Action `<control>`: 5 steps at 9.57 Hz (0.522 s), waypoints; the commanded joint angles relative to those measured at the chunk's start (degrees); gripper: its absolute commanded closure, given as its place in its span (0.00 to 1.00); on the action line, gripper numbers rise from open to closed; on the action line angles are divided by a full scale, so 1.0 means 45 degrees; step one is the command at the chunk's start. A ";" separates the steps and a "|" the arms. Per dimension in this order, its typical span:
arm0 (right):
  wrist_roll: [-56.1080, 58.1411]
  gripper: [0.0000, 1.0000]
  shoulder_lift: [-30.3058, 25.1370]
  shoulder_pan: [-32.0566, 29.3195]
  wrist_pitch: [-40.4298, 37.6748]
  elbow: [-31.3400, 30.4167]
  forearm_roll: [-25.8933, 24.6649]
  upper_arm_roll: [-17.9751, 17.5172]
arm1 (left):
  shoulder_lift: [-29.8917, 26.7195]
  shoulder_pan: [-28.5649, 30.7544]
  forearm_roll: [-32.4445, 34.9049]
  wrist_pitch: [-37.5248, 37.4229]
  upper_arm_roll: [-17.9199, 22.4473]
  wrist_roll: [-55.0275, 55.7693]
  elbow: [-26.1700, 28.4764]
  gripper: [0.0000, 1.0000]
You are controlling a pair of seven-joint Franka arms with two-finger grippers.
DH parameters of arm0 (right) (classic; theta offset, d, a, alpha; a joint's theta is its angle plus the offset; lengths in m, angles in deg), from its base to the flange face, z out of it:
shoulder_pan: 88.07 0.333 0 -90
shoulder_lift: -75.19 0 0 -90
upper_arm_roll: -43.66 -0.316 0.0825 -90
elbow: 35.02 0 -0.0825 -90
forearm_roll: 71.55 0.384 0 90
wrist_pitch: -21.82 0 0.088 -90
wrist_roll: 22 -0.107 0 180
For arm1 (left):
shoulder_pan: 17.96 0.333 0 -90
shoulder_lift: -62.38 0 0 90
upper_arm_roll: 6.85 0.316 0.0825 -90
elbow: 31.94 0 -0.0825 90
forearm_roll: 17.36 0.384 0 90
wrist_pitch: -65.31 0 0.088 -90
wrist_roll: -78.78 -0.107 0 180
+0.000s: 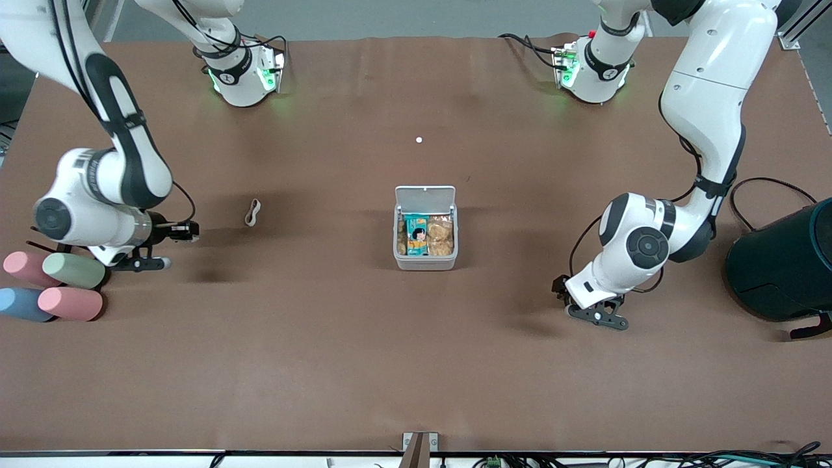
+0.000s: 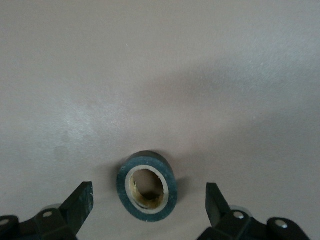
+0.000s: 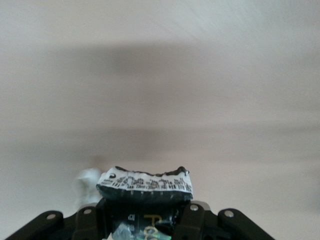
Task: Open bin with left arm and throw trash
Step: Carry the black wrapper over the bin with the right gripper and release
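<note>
Standing open at table centre, the bin (image 1: 425, 229) has its lid tipped back toward twelve o'clock so trash can drop in; snack packs already lie inside. At about four o'clock from it, the left gripper (image 1: 597, 313) hangs low, fingers spread around a tape ring (image 2: 147, 185) without touching. At nine o'clock, the right gripper (image 3: 150, 220), elbow folded, clamps a black packet (image 3: 146, 185). A rubber band (image 1: 252, 212) lies between it and the bin.

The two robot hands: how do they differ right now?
The left gripper has its fingers spread wide around a dark tape ring lying on the brown table. The right gripper has its fingers pinched on a black printed snack packet. Both hang low, apart from the lidded white plastic bin.
</note>
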 commanded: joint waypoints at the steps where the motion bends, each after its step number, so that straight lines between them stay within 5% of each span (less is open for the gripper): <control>1: -0.3562 0.79 -0.0123 0.2083 -0.1716 0.2145 0.0738 -0.0041 | 0.0030 0.0462 0.0259 0.0831 -0.0138 -0.0054 0.0600 0.01; 2: -0.5474 0.79 -0.0103 0.3292 -0.1760 0.2793 0.1302 -0.0022 | 0.0050 0.0462 0.0278 0.1200 -0.0138 -0.0073 0.0775 0.08; 3: -0.7253 0.79 -0.0045 0.4329 -0.1664 0.3669 0.1462 -0.0022 | 0.0031 0.0404 0.0278 0.1223 -0.0138 -0.0132 0.0796 0.65; 4: -0.8740 0.80 0.0691 0.5557 -0.1644 0.4838 0.1464 -0.0022 | 0.0031 0.0326 0.0259 0.1204 -0.0138 0.0061 0.0777 0.95; 5: -1.0302 0.80 0.1568 0.6440 -0.1605 0.6029 0.1483 -0.0022 | -0.0008 0.0306 0.0258 0.1185 -0.0138 -0.0014 0.0719 1.00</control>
